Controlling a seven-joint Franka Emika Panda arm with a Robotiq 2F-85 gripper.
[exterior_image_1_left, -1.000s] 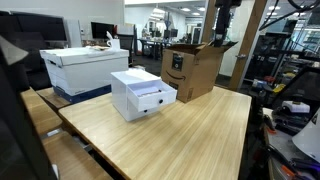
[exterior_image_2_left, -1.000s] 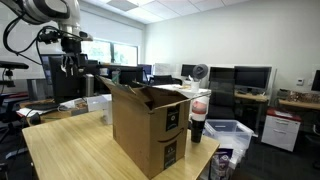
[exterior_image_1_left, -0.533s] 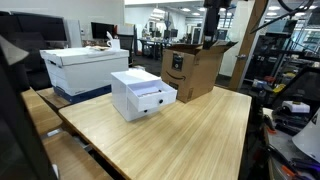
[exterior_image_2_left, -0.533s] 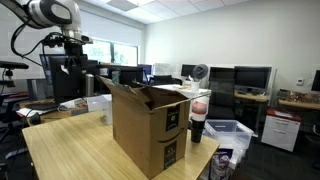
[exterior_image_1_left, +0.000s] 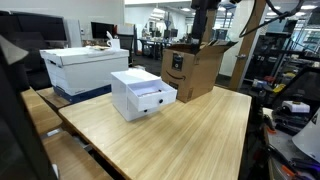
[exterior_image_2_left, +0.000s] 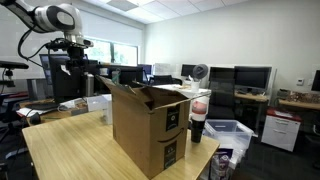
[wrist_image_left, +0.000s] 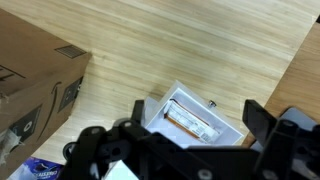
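Note:
My gripper (wrist_image_left: 200, 122) is open and empty. It hangs high above the wooden table (exterior_image_1_left: 185, 135) and also shows in both exterior views (exterior_image_1_left: 200, 36) (exterior_image_2_left: 69, 62). Directly below it in the wrist view is a small white drawer unit (wrist_image_left: 200, 105) with its drawer pulled out; a flat packet with orange edges (wrist_image_left: 190, 122) lies inside. The unit (exterior_image_1_left: 143, 93) stands near the table's back edge. An open brown cardboard box (exterior_image_1_left: 192, 68) stands beside it and shows in the other views too (exterior_image_2_left: 150, 125) (wrist_image_left: 30, 75).
A large white storage box (exterior_image_1_left: 80, 65) sits on a neighbouring surface. A dark cup with a red band (exterior_image_2_left: 197, 125) and a clear plastic bin (exterior_image_2_left: 228, 132) are past the cardboard box. Desks, monitors and shelving surround the table.
The arm has swung sideways above the drawer unit, moving left in one exterior view. The gripper stays open and empty. Nothing on the table has moved.

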